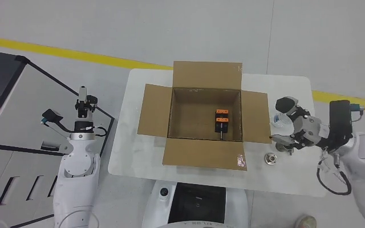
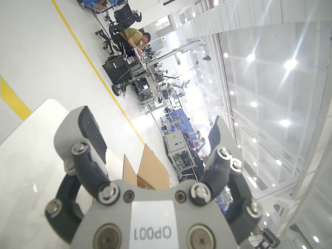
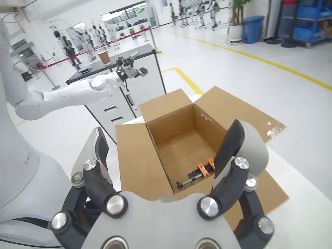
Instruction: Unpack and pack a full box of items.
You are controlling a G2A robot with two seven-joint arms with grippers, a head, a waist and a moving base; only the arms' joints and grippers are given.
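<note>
An open cardboard box (image 1: 206, 74) stands in the middle of the white table (image 1: 137, 142), all its flaps folded out. On its floor lies one orange-and-black part (image 1: 222, 121), toward the right wall; the right wrist view shows the same part (image 3: 201, 171) inside the box (image 3: 171, 120). My right gripper (image 1: 279, 125) hovers over the table just right of the box's right flap; it (image 3: 168, 133) is open and empty. My left gripper (image 1: 84, 97) is off the table's left side, pointing upward; it (image 2: 151, 125) is open and empty.
A small round metal piece (image 1: 270, 158) stands on the table near its front right, close under my right gripper. A pale thing (image 1: 278, 118) lies by the box's right flap. A light grey cabinet (image 1: 11, 74) stands left of the left arm, with a paper cup (image 3: 104, 58) on it.
</note>
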